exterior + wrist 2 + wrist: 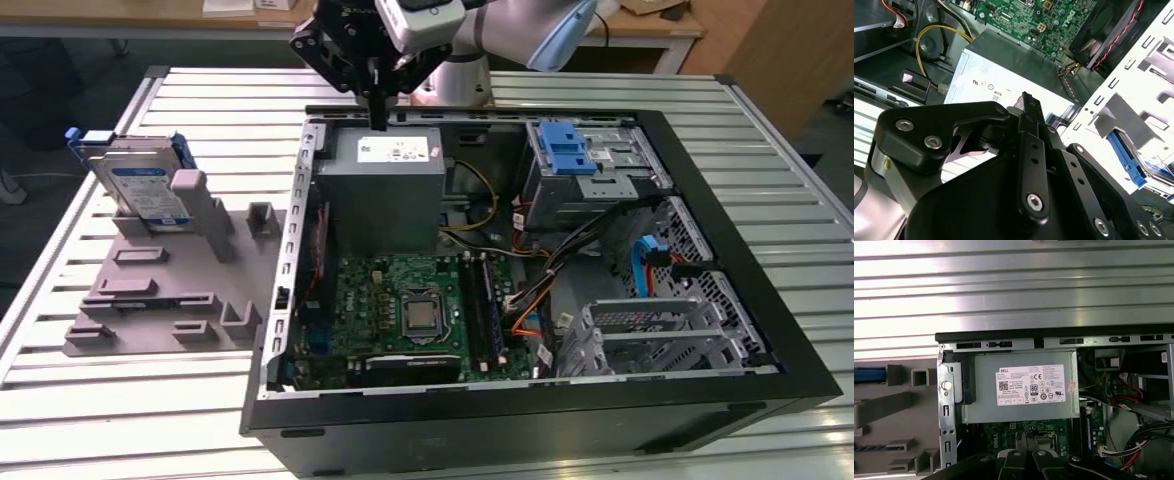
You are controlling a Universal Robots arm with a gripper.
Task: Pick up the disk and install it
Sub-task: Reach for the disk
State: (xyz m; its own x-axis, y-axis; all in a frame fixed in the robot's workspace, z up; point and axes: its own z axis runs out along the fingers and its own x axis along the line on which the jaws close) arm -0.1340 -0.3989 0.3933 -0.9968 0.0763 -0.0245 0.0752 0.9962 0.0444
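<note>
The disk (pixel 144 185), a silver drive with a white-and-blue label in a blue carrier, stands on edge in a grey holder (pixel 160 290) on the table, at the exterior view's left of the open computer case (pixel 747 250). Its blue edge (pixel 869 375) shows in the first wrist view. My gripper (pixel 380 115) hangs over the case's far rim, just above the grey power supply box (pixel 387 175), well apart from the disk. The fingers (pixel 1026 107) are pressed together with nothing between them; their tips (pixel 1026 437) point toward the power supply (pixel 1021 387).
Inside the case lie a green motherboard (pixel 407 310), cable bundles (pixel 534 290) and a metal drive cage with a blue latch (pixel 581 160) at the far corner toward the exterior view's right. The slatted metal table (pixel 134 400) surrounds the case.
</note>
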